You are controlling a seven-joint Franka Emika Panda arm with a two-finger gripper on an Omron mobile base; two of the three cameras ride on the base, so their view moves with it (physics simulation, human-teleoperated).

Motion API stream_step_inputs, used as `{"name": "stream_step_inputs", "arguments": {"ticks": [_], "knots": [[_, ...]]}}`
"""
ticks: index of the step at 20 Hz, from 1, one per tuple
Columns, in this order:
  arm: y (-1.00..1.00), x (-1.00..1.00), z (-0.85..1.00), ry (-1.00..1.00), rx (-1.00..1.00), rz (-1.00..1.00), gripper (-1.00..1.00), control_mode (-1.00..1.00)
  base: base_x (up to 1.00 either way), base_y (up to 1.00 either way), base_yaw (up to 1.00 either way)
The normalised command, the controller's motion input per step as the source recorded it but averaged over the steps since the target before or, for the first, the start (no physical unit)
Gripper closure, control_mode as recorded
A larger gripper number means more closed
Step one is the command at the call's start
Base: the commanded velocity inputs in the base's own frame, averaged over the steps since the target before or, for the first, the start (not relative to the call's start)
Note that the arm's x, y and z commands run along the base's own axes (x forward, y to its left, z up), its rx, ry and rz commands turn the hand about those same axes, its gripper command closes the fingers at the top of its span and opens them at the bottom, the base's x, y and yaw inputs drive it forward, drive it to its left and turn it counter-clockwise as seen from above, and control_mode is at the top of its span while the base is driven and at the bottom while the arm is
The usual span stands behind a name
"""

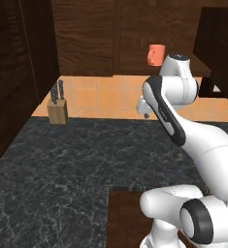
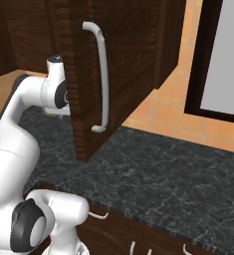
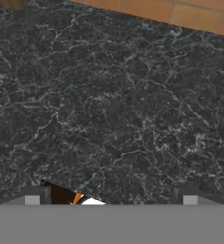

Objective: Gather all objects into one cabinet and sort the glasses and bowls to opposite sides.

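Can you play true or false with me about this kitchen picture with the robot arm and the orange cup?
1. A salmon-orange cup sits up high, inside the open dark wood cabinet. True.
2. The knife block lies on the floor. False: it stands on the dark marbled counter, against the orange tiled wall.
3. The cabinet door has a long light-grey bar handle. True.
4. The counter is plain white. False: it is dark with pale veins.
5. The knife block is empty. False: dark knife handles stick out of its top.
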Motion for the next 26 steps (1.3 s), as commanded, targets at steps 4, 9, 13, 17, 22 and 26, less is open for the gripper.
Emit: {"name": "stream_step_inputs", "arguments": {"ticks": [4, 9, 13, 17, 22, 26], "knots": [[0.00, 0.00, 0.00, 0.00, 0.00, 0.00, -1.00, 1.00, 0.00, 0.00, 0.00], [0.00, 0.00, 0.00, 0.00, 0.00, 0.00, -1.00, 1.00, 0.00, 0.00, 0.00], [0.03, 0.00, 0.07, -0.02, 0.00, -0.03, -1.00, -1.00, 0.00, 0.00, 0.00], [0.36, 0.00, 0.50, -0.17, -0.01, -0.23, -1.00, -1.00, 0.00, 0.00, 0.00], [0.18, 0.02, 0.14, -0.06, -0.01, -0.09, -1.00, -1.00, 0.00, 0.00, 0.00], [0.09, 0.00, 0.48, -0.11, 0.00, -0.20, -1.00, -1.00, 0.00, 0.00, 0.00]]}}
